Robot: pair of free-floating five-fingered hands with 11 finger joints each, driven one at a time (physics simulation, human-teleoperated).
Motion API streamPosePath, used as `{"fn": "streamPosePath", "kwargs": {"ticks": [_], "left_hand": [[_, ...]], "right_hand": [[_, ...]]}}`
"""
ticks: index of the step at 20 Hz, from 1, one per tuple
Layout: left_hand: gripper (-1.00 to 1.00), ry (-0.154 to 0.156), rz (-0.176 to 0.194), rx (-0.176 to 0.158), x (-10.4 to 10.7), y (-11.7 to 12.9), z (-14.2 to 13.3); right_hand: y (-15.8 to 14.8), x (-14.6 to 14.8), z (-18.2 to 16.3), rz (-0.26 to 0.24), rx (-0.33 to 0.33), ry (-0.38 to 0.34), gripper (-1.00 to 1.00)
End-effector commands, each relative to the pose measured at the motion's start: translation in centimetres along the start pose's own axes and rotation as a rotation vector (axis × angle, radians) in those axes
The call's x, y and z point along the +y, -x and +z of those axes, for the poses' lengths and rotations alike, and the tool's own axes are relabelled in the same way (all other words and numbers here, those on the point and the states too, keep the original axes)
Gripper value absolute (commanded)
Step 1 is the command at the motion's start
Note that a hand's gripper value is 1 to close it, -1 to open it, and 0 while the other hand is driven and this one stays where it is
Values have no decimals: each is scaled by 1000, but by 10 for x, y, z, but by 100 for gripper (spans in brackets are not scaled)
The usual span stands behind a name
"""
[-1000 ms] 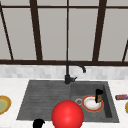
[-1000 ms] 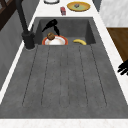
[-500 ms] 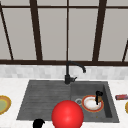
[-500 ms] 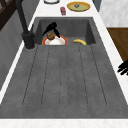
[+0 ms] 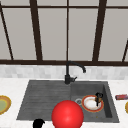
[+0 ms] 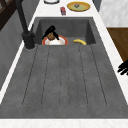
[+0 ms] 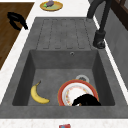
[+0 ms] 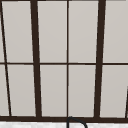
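Right hand (image 5: 98, 98) reaches down onto red-rimmed plate (image 5: 88, 108) in sink (image 5: 45, 92)

Left hand (image 5: 38, 123): plain matte black all over, claw-shaped, a rounded dark blob in the front view. In the right side view (image 7: 17, 20) slim black fingers show, with no arm behind the wrist.

Right hand (image 5: 99, 96): same flat black, narrow fingers, no markings, cables or screws visible; likewise black in the right side view (image 7: 86, 100).
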Motion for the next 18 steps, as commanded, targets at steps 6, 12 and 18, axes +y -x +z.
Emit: {"fn": "streamPosePath", "kwargs": {"ticks": [6,12,18], "left_hand": [[0,0,0,0,0,0,0],[0,0,0,0,0,0,0],[0,0,0,0,0,0,0]], "right_hand": [[-5,5,-22,15,40,-32,100],[-11,-14,-31,-19,96,54,100],[-8,-23,-17,-23,86,114,100]]}}
